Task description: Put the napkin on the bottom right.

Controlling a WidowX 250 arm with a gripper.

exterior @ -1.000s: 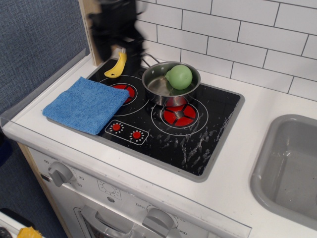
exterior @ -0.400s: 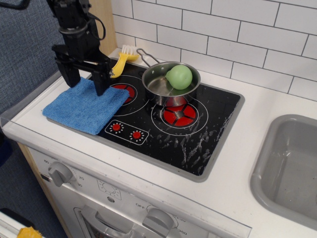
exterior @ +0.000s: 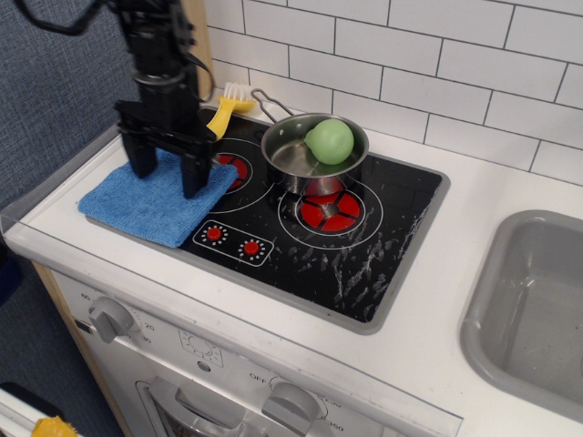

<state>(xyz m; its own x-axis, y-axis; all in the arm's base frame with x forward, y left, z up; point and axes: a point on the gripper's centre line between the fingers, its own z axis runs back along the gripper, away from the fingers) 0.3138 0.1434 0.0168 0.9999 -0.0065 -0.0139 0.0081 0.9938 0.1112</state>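
Note:
The napkin [exterior: 146, 206] is a square bright-blue cloth lying flat on the left edge of the black stovetop [exterior: 364, 246], partly over the left burner. My gripper [exterior: 168, 180] is black, points straight down and is open. Its two fingers straddle the upper part of the napkin, their tips at or just above the cloth. Nothing is held between them.
A small steel pan [exterior: 310, 155] holding a green pear-shaped object [exterior: 329, 141] sits on the back burner. A yellow fork [exterior: 225, 107] lies behind the gripper. A grey sink [exterior: 537, 309] is at the right. The tiled wall runs along the back.
The gripper came in from the back, moved right and down over the napkin, and now has its open fingers at the cloth. The napkin has not moved.

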